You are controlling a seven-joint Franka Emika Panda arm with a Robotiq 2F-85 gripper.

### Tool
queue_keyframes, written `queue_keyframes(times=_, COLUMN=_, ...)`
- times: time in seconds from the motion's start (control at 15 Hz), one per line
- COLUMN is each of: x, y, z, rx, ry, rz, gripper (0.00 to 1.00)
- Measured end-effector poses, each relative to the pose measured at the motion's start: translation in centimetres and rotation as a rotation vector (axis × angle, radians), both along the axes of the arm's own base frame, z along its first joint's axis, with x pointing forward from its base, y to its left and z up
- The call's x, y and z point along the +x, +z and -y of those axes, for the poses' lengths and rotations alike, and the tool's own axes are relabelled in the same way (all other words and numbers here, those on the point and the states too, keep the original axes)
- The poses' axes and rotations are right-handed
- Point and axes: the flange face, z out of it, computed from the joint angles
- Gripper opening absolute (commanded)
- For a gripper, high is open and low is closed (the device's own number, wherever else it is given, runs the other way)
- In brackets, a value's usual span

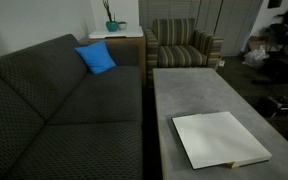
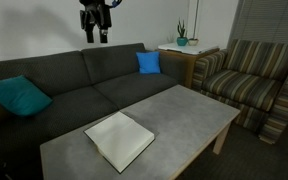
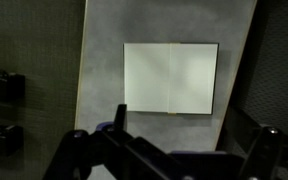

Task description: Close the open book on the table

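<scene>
Gripper (image 2: 96,37): jaws wide apart, nothing held. It hangs high over the table, well above the book (image 2: 119,141). In the wrist view the two fingers (image 3: 76,150) frame the bottom of the picture with nothing between them

Book: lies open and flat on the table (image 2: 189,108), white pages up, toward one end of the top and a little skewed to its edges. The wrist view shows the centre fold running parallel to the short sides. A little yellow shows at the ends of the fold

Handling (judgement):
- thin and broad, so probably light
- the cover looks stiffer than the pages, and the halves should hinge freely at the fold
- both halves lie flush on the top, with no gap visible for a finger
- best hold looks like the outer edge of one half, far from the fold, to lift it and swing it over
- risk: a light book on a smooth top may skid instead of hinging

Materials:
- table: long rectangle, matte grey, concrete look, square edges
- sofa: dark, coarse woven fabric, soft
- blue cushion (image 2: 149,62): plain and plump
- armchair (image 2: 249,85): striped upholstery
</scene>
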Motion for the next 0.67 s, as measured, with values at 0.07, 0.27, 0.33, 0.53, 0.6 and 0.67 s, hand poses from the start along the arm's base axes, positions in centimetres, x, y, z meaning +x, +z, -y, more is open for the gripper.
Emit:
queue_keyframes(times=0.07, x=0.7, y=-0.9, z=0.1, rx=0.001, ry=0.007, rz=0.049, gripper=1.00)
queue_keyframes(times=0.27, x=2.5, y=-4.4, z=0.0, rx=0.041, ry=0.020, rz=0.138, gripper=1.00)
queue_keyframes(times=0.33, x=2.8, y=-5.4, z=0.0, rx=0.047, ry=0.021, rz=0.141, gripper=1.00)
queue_keyframes(times=0.53, x=3.3, y=-5.8, z=-0.1, rx=0.050, ry=0.021, rz=0.144, gripper=1.00)
queue_keyframes(times=0.6, x=3.3, y=-5.8, z=-0.2, rx=0.051, ry=0.021, rz=0.146, gripper=1.00)
queue_keyframes(times=0.67, x=3.3, y=-5.8, z=-0.2, rx=0.050, ry=0.022, rz=0.146, gripper=1.00)
